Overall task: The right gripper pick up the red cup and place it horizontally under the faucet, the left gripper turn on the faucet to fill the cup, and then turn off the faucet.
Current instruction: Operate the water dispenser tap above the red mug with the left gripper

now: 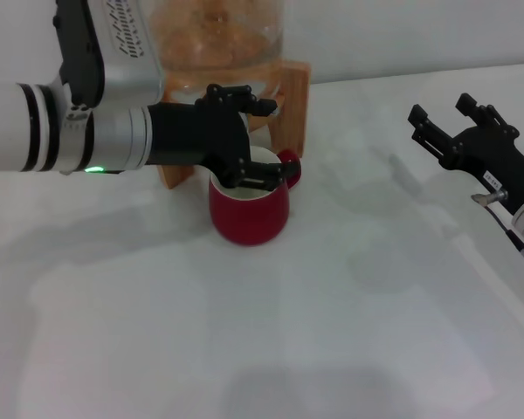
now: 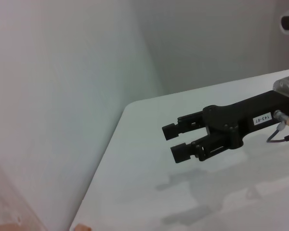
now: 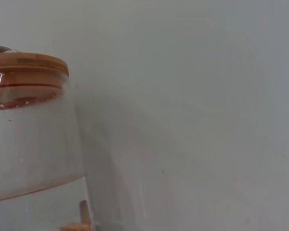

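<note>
Standing upright on the white table (image 1: 349, 332) near its far edge, the red cup (image 1: 249, 214) sits just in front of the wooden stand (image 1: 293, 109) that carries the glass jar (image 1: 218, 35); the faucet itself is hidden behind the left gripper (image 1: 244, 140), so its lever's position cannot be told; that gripper hangs right over the cup's mouth with its black fingers (image 1: 260, 177) spread, though whether they grip anything cannot be told. The right gripper (image 1: 445, 122) hovers well apart toward the table's right edge, fingers parted and holding nothing. By my reading, the cup is already placed beneath the tap, upright; working the faucet on and off remains, and whether water has run is not visible.
</note>
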`<action>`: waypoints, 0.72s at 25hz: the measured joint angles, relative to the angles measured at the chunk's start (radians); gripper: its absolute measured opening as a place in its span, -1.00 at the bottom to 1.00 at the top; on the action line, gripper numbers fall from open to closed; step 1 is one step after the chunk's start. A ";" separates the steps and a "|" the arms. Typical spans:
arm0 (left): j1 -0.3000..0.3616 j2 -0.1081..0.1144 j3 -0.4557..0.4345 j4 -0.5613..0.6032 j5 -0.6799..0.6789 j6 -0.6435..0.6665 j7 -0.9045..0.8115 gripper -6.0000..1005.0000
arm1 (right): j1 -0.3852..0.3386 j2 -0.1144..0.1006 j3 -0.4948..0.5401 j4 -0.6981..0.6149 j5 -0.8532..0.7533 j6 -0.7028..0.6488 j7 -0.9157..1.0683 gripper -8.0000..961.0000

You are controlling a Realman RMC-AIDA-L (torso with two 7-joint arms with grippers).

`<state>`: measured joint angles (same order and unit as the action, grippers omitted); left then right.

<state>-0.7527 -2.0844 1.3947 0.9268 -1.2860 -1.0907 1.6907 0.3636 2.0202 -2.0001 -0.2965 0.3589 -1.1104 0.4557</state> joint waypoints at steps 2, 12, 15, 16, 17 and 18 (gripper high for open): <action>0.005 -0.001 -0.001 0.004 -0.001 0.000 -0.002 0.68 | -0.001 0.000 0.000 0.000 0.000 0.000 0.000 0.74; 0.010 -0.001 0.000 0.008 -0.003 0.021 0.001 0.68 | -0.006 0.000 0.000 0.002 0.000 -0.011 0.001 0.74; 0.008 0.000 0.000 0.009 -0.003 0.025 0.002 0.69 | -0.007 0.000 0.000 0.001 0.000 -0.011 0.000 0.74; 0.007 0.000 0.000 0.009 -0.003 0.027 0.002 0.69 | -0.007 0.000 0.000 0.001 0.000 -0.011 0.000 0.74; 0.007 0.000 0.000 0.008 -0.003 0.028 0.002 0.69 | -0.007 0.000 0.000 0.001 0.000 -0.011 -0.001 0.74; 0.006 0.000 0.000 0.007 -0.003 0.031 0.003 0.69 | -0.007 0.001 0.000 0.001 0.000 -0.011 -0.001 0.74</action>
<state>-0.7462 -2.0846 1.3949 0.9339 -1.2888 -1.0598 1.6935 0.3561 2.0211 -2.0001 -0.2959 0.3589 -1.1215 0.4544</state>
